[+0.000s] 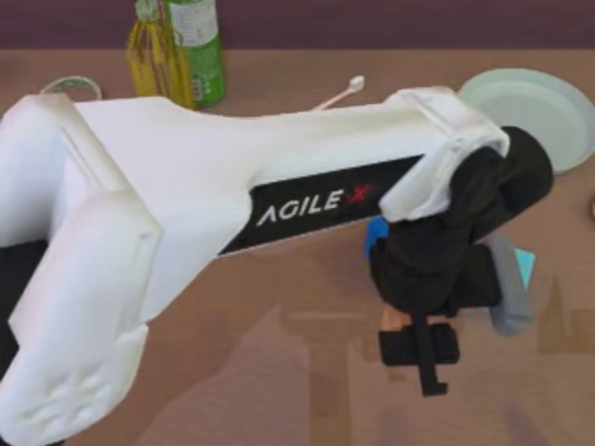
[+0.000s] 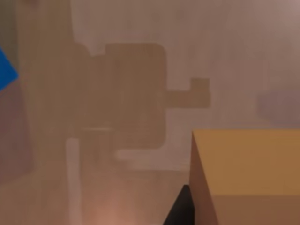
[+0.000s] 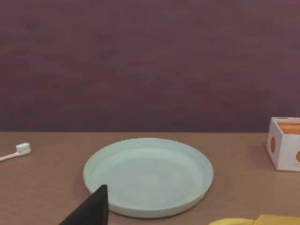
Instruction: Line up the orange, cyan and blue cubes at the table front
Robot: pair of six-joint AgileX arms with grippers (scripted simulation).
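My left arm reaches across the table (image 1: 279, 372) to its right middle. Its gripper (image 1: 420, 353) hangs above the wood, shut on the pale orange cube (image 2: 248, 178), whose side presses against the dark finger (image 2: 182, 211). From above only a sliver of that cube (image 1: 394, 321) shows under the wrist. The deep blue cube (image 1: 375, 234) peeks out just behind the wrist and also shows as the blue cube (image 2: 5, 71) in the left wrist view. To the gripper's right a corner of the light cyan cube (image 1: 525, 265) shows. My right arm is parked out of the top view; one finger (image 3: 91, 208) shows.
A pale green plate (image 1: 532, 104) lies at the back right, the plate (image 3: 147, 176) also showing before my right gripper. A toothbrush (image 1: 340, 93), a green bottle (image 1: 200, 46), a bunch of bananas and a tape ring (image 1: 72, 86) line the back. A white orange-dotted box (image 3: 283, 143) stands by the plate.
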